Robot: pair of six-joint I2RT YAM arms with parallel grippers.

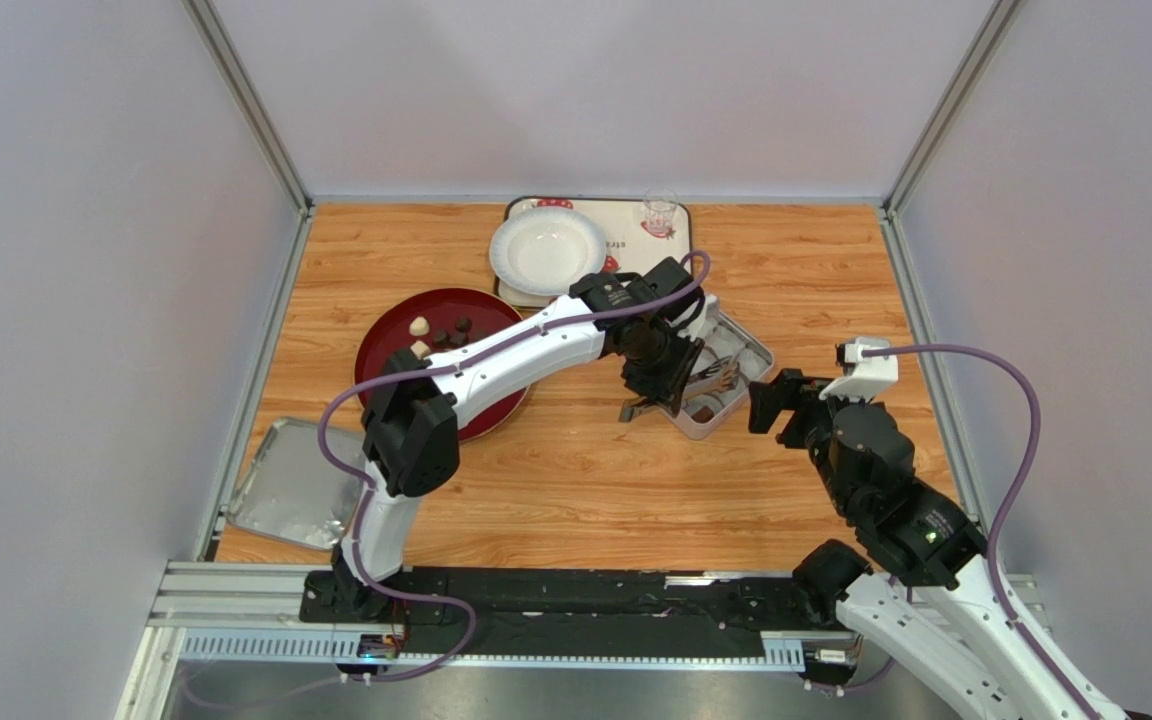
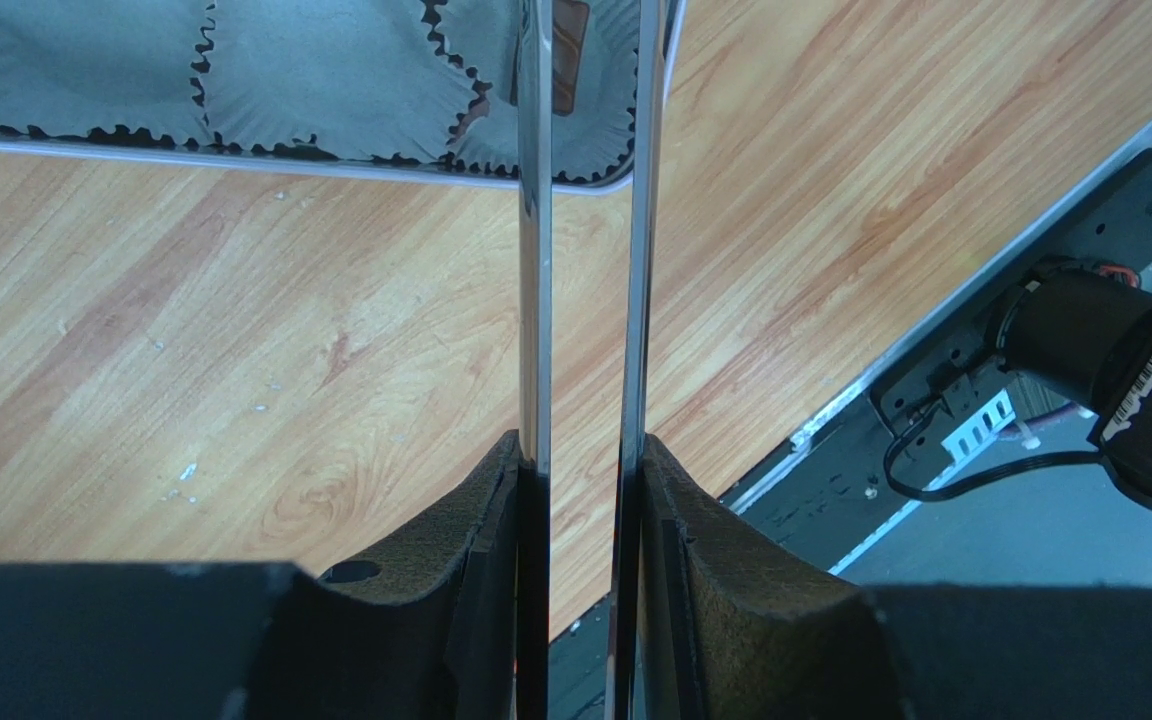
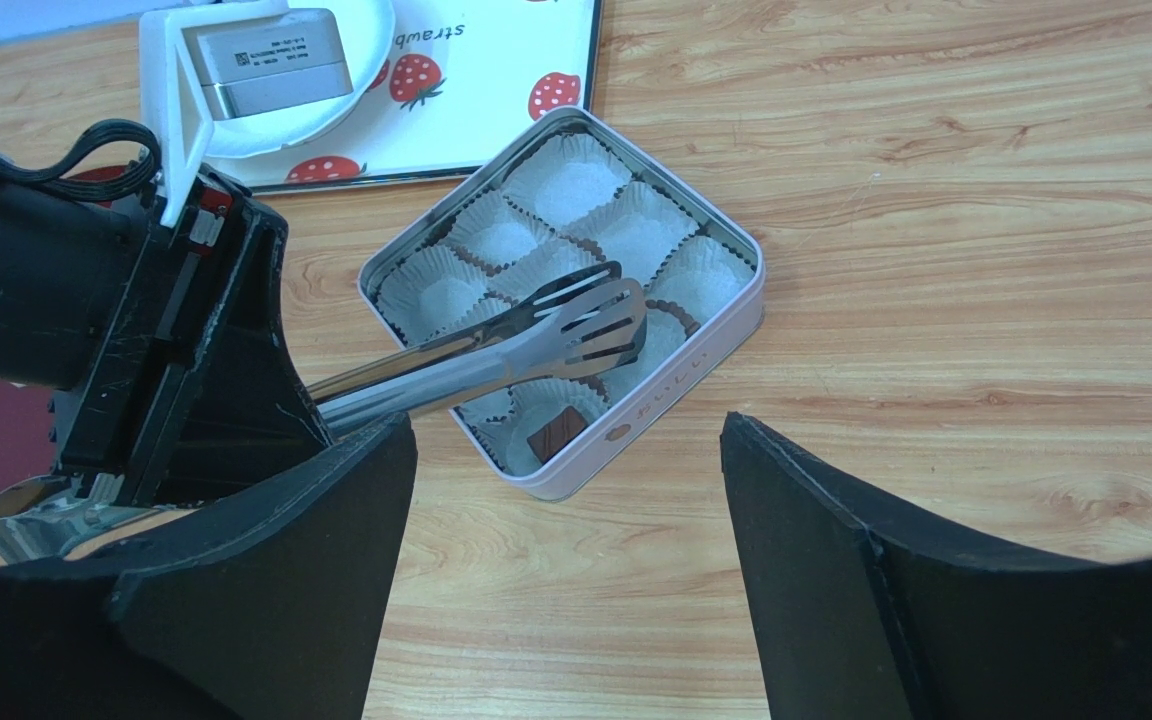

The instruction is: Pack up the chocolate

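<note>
My left gripper (image 1: 654,360) is shut on a pair of metal tongs (image 1: 710,378), whose tips hover over the square tin (image 1: 749,354) of white paper cups. In the left wrist view my gripper (image 2: 582,450) clamps both arms of the tongs (image 2: 534,225). A dark brown chocolate (image 3: 555,435) lies in the tin's near corner cup. Its brown also shows between the tong arms in the left wrist view (image 2: 570,57). More chocolate pieces, cream (image 1: 420,324) and dark (image 1: 458,329), lie on the red plate (image 1: 387,342). My right gripper (image 1: 767,402) is open and empty beside the tin (image 3: 687,375).
A white bowl (image 1: 548,248) sits on a strawberry-print tray (image 1: 624,252) at the back, with a small glass (image 1: 659,215) on it. The tin's lid (image 1: 289,483) lies at the front left. Walls close in the table on three sides.
</note>
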